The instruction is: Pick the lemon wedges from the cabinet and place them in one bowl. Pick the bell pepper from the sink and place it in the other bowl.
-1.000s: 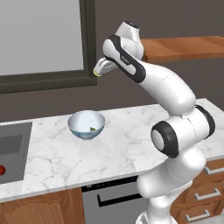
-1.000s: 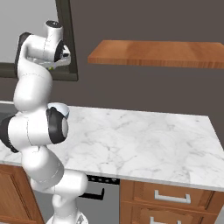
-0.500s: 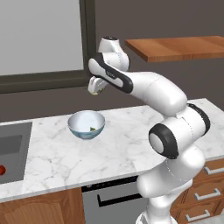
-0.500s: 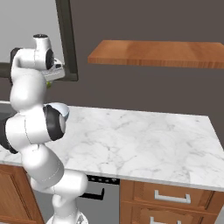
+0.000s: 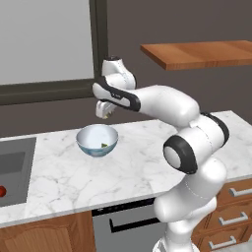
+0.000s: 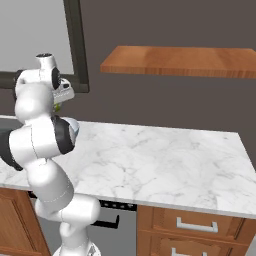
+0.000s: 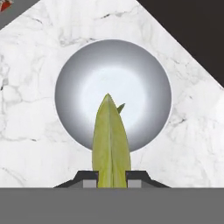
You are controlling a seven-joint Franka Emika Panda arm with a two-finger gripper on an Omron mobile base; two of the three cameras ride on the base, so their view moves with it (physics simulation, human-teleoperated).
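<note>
My gripper (image 5: 104, 111) hangs just above a bowl (image 5: 91, 147) on the marble counter, shut on a yellow-green lemon wedge (image 7: 110, 144). In the hand view the wedge stands between the two fingertips (image 7: 89, 180), over the bowl's white inside (image 7: 78, 87). A second lemon wedge (image 5: 104, 144) lies in that bowl, its tip (image 7: 120, 107) showing behind the held one. The red bell pepper (image 5: 2, 191) sits in the dark sink (image 5: 14, 165) at the far left. The cabinet shelf (image 5: 197, 53) is up on the right. The other bowl is out of view.
The marble counter (image 6: 160, 160) stretches right of the bowl. A dark-framed window (image 5: 47, 44) is behind the bowl. Wooden drawers (image 6: 192, 225) and a dishwasher front (image 5: 128, 224) are below the counter edge.
The arm has swung left and down from beside the cabinet shelf to above the bowl, carrying the lemon wedge. The jaws have stayed shut on it.
</note>
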